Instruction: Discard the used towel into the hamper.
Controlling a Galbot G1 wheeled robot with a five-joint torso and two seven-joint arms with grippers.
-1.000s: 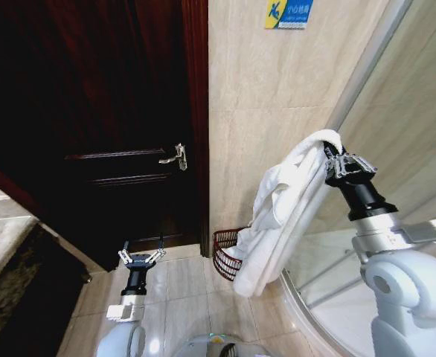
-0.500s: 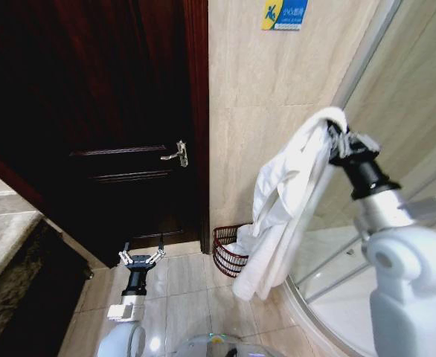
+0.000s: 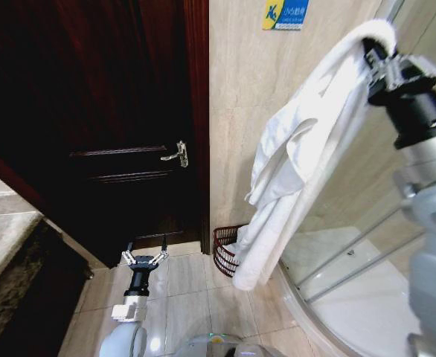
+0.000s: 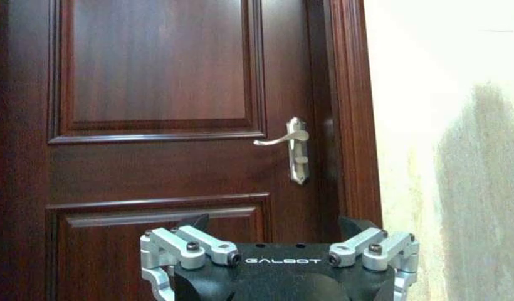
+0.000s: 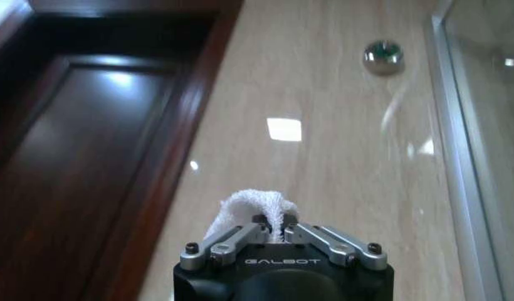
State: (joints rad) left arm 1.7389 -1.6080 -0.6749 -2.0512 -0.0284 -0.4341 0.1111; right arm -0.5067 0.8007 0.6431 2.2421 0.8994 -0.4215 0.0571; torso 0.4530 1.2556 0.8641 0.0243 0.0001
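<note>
Head view: right gripper (image 3: 378, 56) held high, pinching the towel (image 3: 300, 156) at its top fold so it hangs free of the floor; its tail drapes in front of the hamper (image 3: 228, 251), which sits at the wall base beside the door (image 3: 91, 111). Left gripper (image 3: 144, 259) low, spread, idle. Left wrist: door handle (image 4: 292, 145) ahead. Right wrist: jaws pressed on towel; shower glass (image 5: 491, 125) close alongside.

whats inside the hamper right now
Something white shows against the hamper's rim, but the hanging towel, held high by the right gripper, covers that side, so it cannot be told apart from the towel's end.
</note>
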